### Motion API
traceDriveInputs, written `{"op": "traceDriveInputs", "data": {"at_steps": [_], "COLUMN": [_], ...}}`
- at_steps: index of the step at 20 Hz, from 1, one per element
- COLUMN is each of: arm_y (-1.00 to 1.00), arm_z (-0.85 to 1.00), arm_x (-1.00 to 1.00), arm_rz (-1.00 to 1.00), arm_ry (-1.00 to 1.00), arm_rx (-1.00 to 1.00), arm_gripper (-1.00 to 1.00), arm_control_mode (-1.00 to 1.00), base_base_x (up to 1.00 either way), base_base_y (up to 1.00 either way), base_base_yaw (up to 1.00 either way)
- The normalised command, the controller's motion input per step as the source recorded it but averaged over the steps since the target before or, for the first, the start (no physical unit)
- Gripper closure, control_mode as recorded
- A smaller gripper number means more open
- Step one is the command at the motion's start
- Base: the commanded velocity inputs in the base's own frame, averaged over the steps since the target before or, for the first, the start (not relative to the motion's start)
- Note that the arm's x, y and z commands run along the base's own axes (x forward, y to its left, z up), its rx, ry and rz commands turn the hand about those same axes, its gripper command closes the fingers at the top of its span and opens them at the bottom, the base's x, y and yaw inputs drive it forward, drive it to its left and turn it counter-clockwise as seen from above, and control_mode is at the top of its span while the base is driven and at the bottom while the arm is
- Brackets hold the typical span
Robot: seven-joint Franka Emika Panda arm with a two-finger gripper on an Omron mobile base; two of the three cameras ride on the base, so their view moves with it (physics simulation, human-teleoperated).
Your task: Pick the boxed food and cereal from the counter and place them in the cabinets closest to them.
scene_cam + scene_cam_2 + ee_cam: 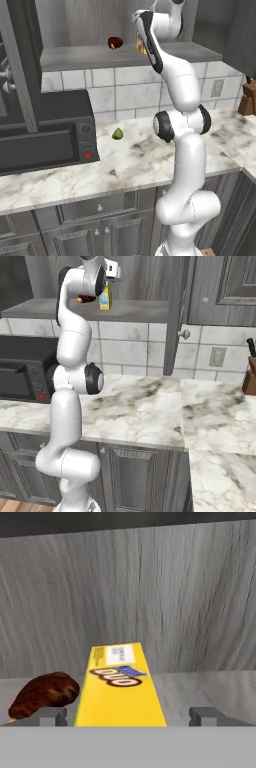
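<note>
A: Left base view first. What's up on the shelf?

B: The arm reaches up into the open cabinets (125, 55). On the grey shelf floor a dark brown rounded item (115, 43) lies left of the arm, and a sliver of the yellow cereal (141, 46) peeks out just behind the forearm. The shelf's front edge runs clear to the left of the brown item.

A: And below?

B: The counter (130, 160) carries a black microwave (47, 135) at the left, a small green item (117, 134) near the wall, and a knife block (247, 100) at the far right. A wide bare stretch lies between the microwave and the arm.

A: Right base view?

B: The cereal (105, 297) stands upright on the shelf, close to the front edge, just below the hand. An open cabinet door (179, 311) hangs edge-on to the right, well apart from the box, with bare shelf between. The counter (150, 406) is open across its middle.

A: Hand view. What about the gripper?

B: The gripper (127, 716) is spread: its tips sit on either side of the cereal (120, 687), each with a gap to the box, so it looks released. The brown item (44, 694) lies beside the box on the left, near the left tip. The cabinet's grey back wall rises behind, with free shelf floor to the right.
</note>
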Motion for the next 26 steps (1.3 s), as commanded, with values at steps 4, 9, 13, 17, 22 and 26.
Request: {"op": "traceDriveInputs", "data": {"at_steps": [4, 9, 13, 17, 22, 26], "arm_y": [-0.05, -0.12, -0.13, -0.18, -0.14, -0.16], "arm_z": [0.01, -0.06, -0.58, -0.98, -1.00, -0.96], "arm_x": [-0.57, -0.97, -1.00, -1.00, -1.00, -1.00], "arm_rz": [0.00, 0.00, 0.05, 0.07, 0.03, 0.00], "arm_ry": [-0.07, -0.11, -0.07, -0.08, -0.06, -0.07], "arm_rx": [0.00, -0.04, -0.14, -0.16, -0.16, -0.12], "arm_gripper": [-1.00, -1.00, -1.00, -1.00, -1.00, -1.00], "arm_control_mode": [-1.00, -1.00, -1.00, -1.00, -1.00, -1.00], "base_base_x": [0.00, 0.00, 0.00, 0.00, 0.00, 0.00], "base_base_y": [0.00, 0.00, 0.00, 0.00, 0.00, 0.00], "base_base_yaw": [0.00, 0.00, 0.00, 0.00, 0.00, 0.00]}}
